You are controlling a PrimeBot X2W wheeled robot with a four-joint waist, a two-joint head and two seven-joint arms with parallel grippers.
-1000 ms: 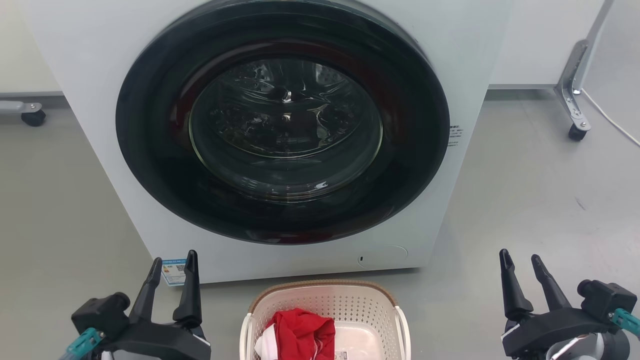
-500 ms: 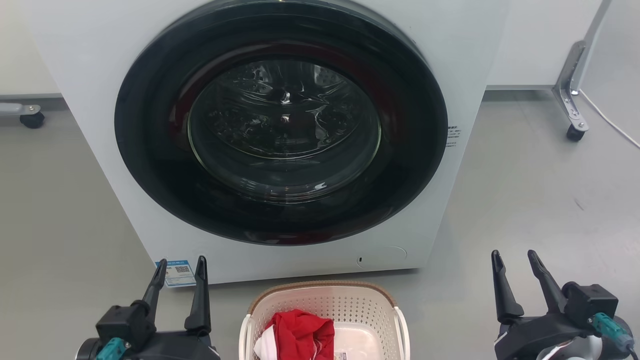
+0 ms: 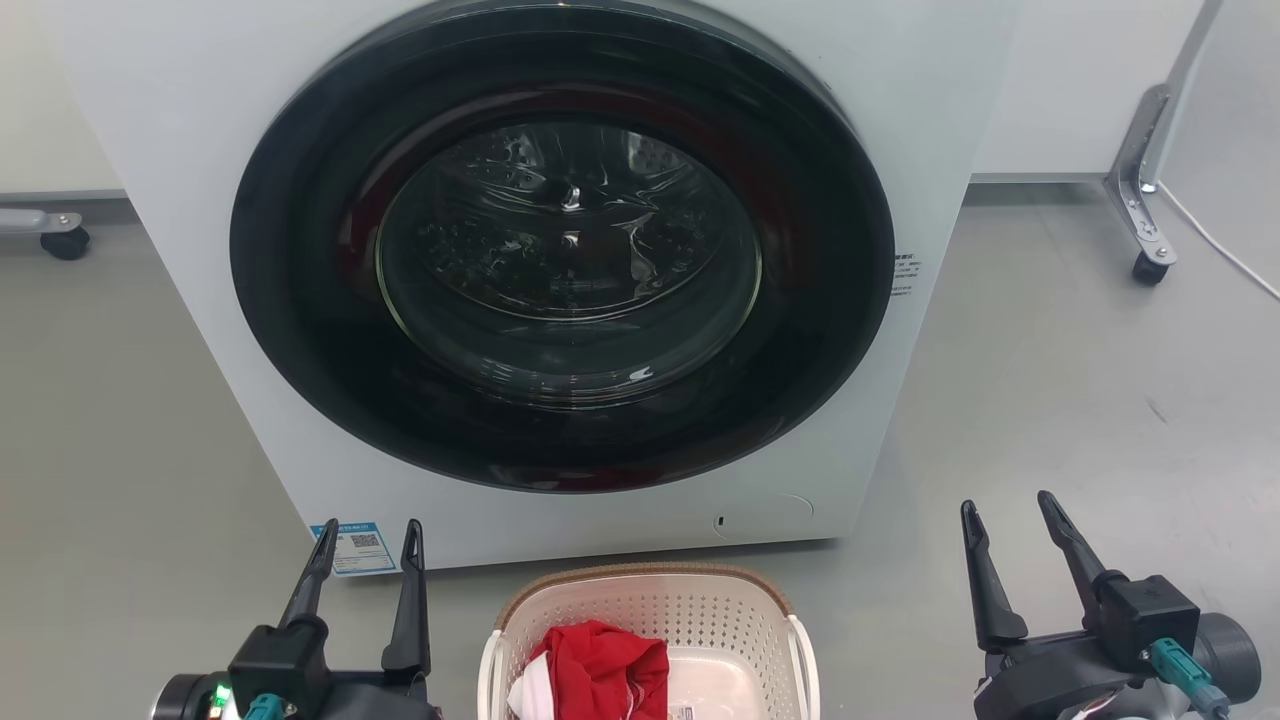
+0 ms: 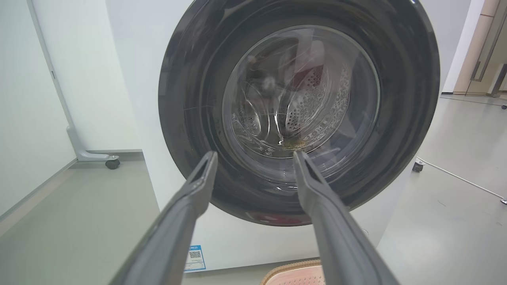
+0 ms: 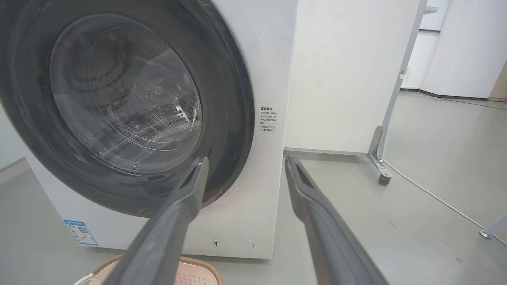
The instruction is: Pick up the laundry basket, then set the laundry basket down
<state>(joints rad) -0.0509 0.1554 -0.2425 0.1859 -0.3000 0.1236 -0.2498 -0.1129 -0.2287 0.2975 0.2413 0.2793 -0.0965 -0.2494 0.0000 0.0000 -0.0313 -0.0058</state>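
The laundry basket point(image 3: 700, 615), cream-white and perforated with a brown woven-look rim, stands on the floor at the bottom centre of the head view, just in front of the washer. Red and white clothes point(image 3: 600, 665) lie in it. A strip of its rim point(image 4: 293, 269) peeks up in the left wrist view, and again as the rim point(image 5: 198, 265) in the right wrist view. My left gripper point(image 3: 368, 535) is open to the basket's left, apart from it. My right gripper point(image 3: 1008, 505) is open well to the basket's right, holding nothing.
The white washer point(image 3: 960, 90) with its shut dark round door point(image 3: 565, 245) rises right behind the basket. Castered frame legs stand at far left point(image 3: 60, 235) and far right point(image 3: 1145, 190). A white cable point(image 3: 1225, 245) runs along the grey floor on the right.
Both grippers have turned at the wrist and shifted inward a little toward the basket; the left one has also sunk lower in view. The basket has stayed put.
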